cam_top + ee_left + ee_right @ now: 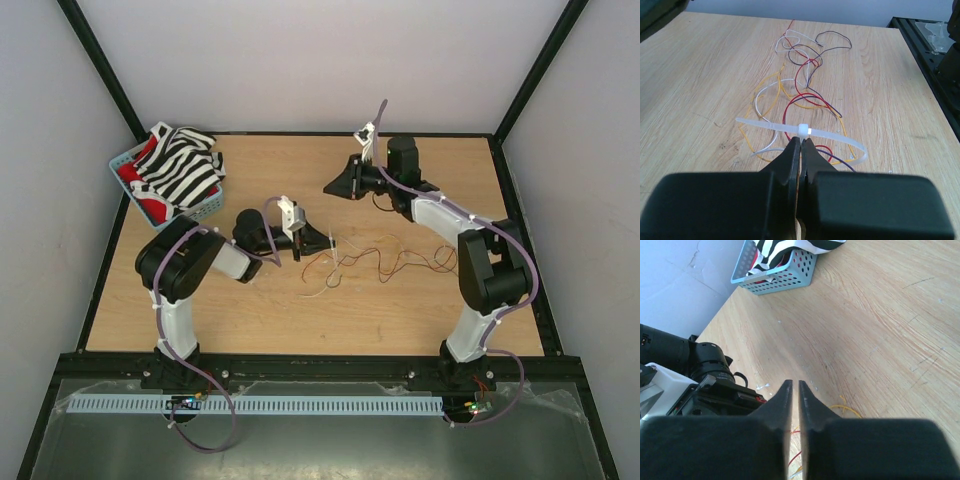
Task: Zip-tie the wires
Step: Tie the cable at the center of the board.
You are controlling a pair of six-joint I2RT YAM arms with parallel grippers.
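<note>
The wires (400,262) are thin curly strands, red, yellow, white and dark, strewn over the middle of the table (400,320). In the left wrist view they (805,75) trail away from my fingers. The whitish zip tie (770,125) lies across their near end, and its right part curves back in a loop (864,155) around some strands. My left gripper (801,138) is shut on the zip tie just below its head (804,130); from above it (325,240) sits at the strands' left end. My right gripper (330,187) hovers farther back, its jaws (795,382) a narrow slit apart and holding nothing.
A light blue basket (125,160) with a zebra-striped cloth (180,165) stands at the back left corner, also in the right wrist view (785,277). Black frame rails (515,220) edge the table. To the left of the right gripper lies the left arm's black wrist (700,390).
</note>
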